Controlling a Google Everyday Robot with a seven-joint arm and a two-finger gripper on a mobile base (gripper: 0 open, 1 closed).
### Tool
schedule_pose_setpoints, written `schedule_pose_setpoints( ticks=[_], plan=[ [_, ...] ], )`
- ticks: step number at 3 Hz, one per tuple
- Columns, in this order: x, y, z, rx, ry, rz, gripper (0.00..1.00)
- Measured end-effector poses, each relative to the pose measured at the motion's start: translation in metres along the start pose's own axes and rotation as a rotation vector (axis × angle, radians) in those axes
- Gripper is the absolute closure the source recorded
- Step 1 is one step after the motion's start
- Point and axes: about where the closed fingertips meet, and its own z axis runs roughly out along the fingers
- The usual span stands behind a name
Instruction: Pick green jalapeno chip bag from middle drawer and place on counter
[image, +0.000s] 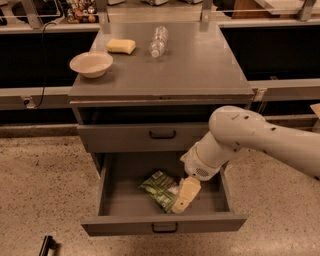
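Observation:
The green jalapeno chip bag (160, 188) lies flat on the floor of the open middle drawer (115, 192), near its centre. My gripper (183, 196) hangs from the white arm, reaches down into the drawer and sits right at the bag's right edge, overlapping it. The counter (185, 65) is the grey worktop above the drawers.
On the counter stand a white bowl (91, 64), a yellow sponge block (121, 46) and a clear plastic bottle (158, 41) lying on its side. A shut drawer (162, 134) sits above the open one. Speckled beige floor lies on both sides.

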Motion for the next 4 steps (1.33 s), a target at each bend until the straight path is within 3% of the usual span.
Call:
schedule_pose_setpoints(
  ticks=[1, 2, 3, 4],
  plan=[
    [0.007, 0.019, 0.064, -0.119, -0.021, -0.032, 0.00],
    [0.016, 0.015, 0.131, -0.115, -0.129, -0.063, 0.00],
    [0.012, 0.000, 0.149, -0.070, -0.174, -0.045, 0.00],
    [0.016, -0.008, 0.148, -0.017, -0.111, -0.045, 0.00]
  ],
)
